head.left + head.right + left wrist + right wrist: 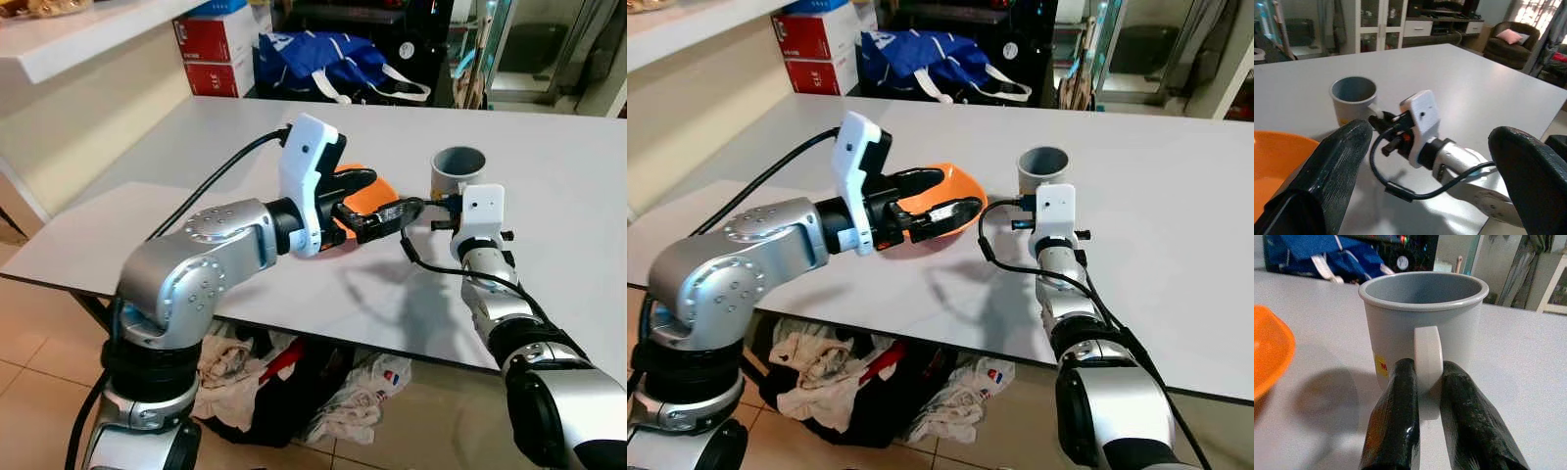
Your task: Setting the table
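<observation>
Head stereo pair looking down at table (549, 196); right wrist cam sitting close behind mug (1422, 328), left wrist also catching it.

A wide white table (549, 186) is carrying two things. A grey mug (458, 172) with a white handle is standing upright toward the one o'clock side of the scene, its handle facing six o'clock. An orange bowl (958, 191) is sitting just beside it, at the mug's nine o'clock, the two apart. Beneath the table's near edge, crumpled cloths (235, 367) are lying on the tiled floor (39, 362).
</observation>
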Controlling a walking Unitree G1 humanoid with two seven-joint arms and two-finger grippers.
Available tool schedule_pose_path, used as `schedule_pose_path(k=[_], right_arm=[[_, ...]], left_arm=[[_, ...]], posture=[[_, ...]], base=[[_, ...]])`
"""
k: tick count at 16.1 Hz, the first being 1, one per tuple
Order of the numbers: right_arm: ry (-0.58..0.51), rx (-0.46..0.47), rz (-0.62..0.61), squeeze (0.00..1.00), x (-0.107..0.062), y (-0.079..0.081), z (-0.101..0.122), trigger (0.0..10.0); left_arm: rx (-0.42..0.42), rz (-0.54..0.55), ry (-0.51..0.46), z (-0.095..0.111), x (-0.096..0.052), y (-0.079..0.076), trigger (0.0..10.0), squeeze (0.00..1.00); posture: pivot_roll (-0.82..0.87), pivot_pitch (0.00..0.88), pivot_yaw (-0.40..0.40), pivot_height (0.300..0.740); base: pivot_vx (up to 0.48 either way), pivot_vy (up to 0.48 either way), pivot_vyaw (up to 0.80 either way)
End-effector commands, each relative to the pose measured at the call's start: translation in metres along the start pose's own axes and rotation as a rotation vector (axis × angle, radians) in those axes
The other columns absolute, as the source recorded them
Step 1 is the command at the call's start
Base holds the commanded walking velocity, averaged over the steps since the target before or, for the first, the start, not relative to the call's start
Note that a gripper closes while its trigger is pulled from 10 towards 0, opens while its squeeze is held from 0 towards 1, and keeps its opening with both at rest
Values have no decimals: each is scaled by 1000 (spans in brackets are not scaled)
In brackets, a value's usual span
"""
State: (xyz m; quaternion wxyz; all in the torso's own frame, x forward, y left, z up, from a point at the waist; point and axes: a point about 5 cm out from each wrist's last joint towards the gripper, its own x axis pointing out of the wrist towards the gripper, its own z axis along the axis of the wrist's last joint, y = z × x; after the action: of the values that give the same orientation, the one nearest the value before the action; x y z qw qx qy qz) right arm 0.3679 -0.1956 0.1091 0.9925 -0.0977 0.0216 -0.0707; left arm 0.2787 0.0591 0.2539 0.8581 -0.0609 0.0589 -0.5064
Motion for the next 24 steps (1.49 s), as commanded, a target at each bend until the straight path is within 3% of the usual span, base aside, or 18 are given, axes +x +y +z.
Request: schedule_pose_path(k=[1, 3, 4, 12, 18, 19, 20, 24], right_arm=[[7, 10, -12, 0, 4, -1, 5, 0], [22, 9, -17, 0, 4, -2, 3, 0], [46, 5, -27, 0, 3, -2, 0, 10000], [102, 8, -53, 0, 1, -2, -8, 10000], [116, 13, -70, 0, 0, -3, -11, 10000], [118, 13, -74, 400, 0, -3, -11, 10000], [121, 20, -81, 1000, 0, -4, -12, 10000], [130, 19, -88, 1000, -2, -5, -14, 10000]], left_arm=[[10, -15, -7, 6, -4, -4, 10000, 0], [16, -20, -8, 7, -4, -6, 10000, 0], [19, -17, -5, 7, -5, -6, 10000, 0], [24, -54, 59, 1, -8, -10, 10000, 0], [31, -17, 94, -6, -10, -4, 10000, 0], [32, -18, 95, -6, -11, -4, 10000, 0], [33, -19, 96, -7, -11, -4, 10000, 0], [33, -19, 103, -9, -11, -4, 10000, 0]], posture=[[163, 17, 93, 740], [168, 20, 95, 740], [175, 24, 96, 740], [176, 33, 101, 740], [174, 28, 107, 740], [173, 27, 107, 740], [171, 25, 109, 740], [166, 24, 112, 740]], base=[[0, 0, 0], [0, 0, 0], [0, 0, 0], [0, 0, 0], [0, 0, 0], [0, 0, 0], [0, 0, 0], [0, 0, 0]])
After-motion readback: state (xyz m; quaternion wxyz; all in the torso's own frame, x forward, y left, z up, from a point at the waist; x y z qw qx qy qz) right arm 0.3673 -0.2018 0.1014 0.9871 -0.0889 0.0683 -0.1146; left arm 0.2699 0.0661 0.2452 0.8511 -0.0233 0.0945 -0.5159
